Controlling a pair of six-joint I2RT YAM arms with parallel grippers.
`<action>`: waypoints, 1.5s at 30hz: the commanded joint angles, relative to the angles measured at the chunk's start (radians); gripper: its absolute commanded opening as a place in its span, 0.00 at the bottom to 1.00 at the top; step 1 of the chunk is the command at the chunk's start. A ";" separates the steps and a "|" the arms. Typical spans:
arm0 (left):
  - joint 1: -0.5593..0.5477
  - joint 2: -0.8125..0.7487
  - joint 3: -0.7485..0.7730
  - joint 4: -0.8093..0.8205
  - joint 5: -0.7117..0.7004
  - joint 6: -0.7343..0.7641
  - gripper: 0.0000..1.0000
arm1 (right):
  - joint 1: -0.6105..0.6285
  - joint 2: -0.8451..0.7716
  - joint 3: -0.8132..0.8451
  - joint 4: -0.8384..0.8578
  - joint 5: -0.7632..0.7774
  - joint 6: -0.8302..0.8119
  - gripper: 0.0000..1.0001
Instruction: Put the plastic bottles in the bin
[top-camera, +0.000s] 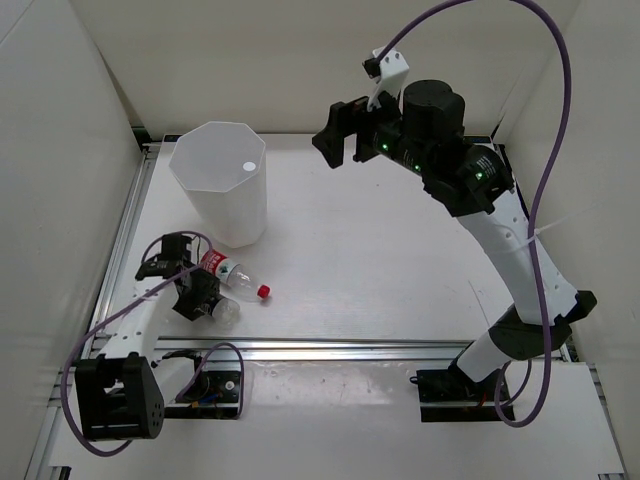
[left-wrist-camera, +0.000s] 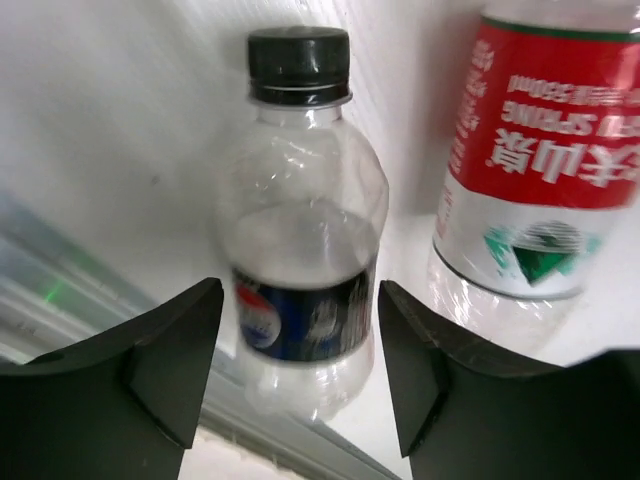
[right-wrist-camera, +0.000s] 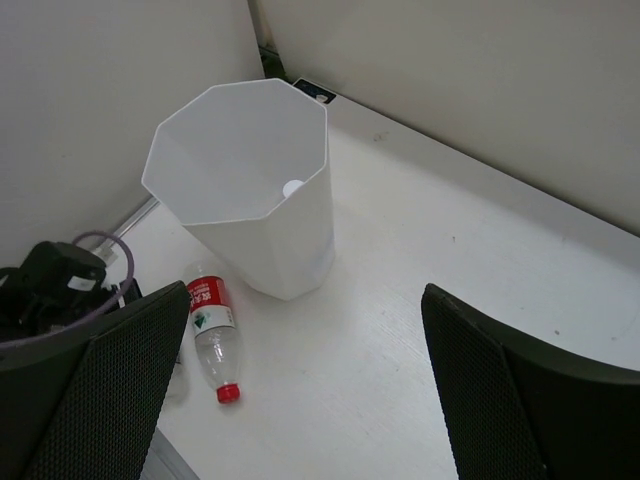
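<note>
A clear plastic bottle with a dark blue label and a black cap (left-wrist-camera: 300, 200) lies on the table near the front left (top-camera: 226, 311). My left gripper (left-wrist-camera: 300, 290) straddles its lower half, jaws open with a narrow gap on each side (top-camera: 208, 302). Beside it lies the red-labelled bottle with a red cap (top-camera: 238, 279) (left-wrist-camera: 540, 150) (right-wrist-camera: 211, 335). The tall white bin (top-camera: 222, 205) (right-wrist-camera: 275, 250) stands upright behind them, and a small white round thing (top-camera: 248, 166) (right-wrist-camera: 292, 188) shows inside it. High above the table's back, my right gripper (top-camera: 345, 135) (right-wrist-camera: 305, 330) hangs open and empty.
A metal rail (top-camera: 330, 349) runs along the table's near edge, close to the bottles. White walls (top-camera: 60, 150) enclose the left, back and right sides. The left arm's purple cable (top-camera: 110, 325) loops beside the bottles.
</note>
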 joint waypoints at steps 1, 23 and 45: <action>0.010 -0.042 0.148 -0.166 -0.075 -0.018 0.72 | -0.001 -0.018 -0.032 0.028 -0.002 -0.015 1.00; 0.010 -0.096 0.144 -0.110 -0.034 0.028 1.00 | -0.010 -0.028 -0.082 0.028 0.018 -0.024 1.00; 0.000 -0.069 0.160 -0.174 -0.128 -0.026 0.42 | -0.010 -0.109 -0.192 0.010 0.075 -0.053 1.00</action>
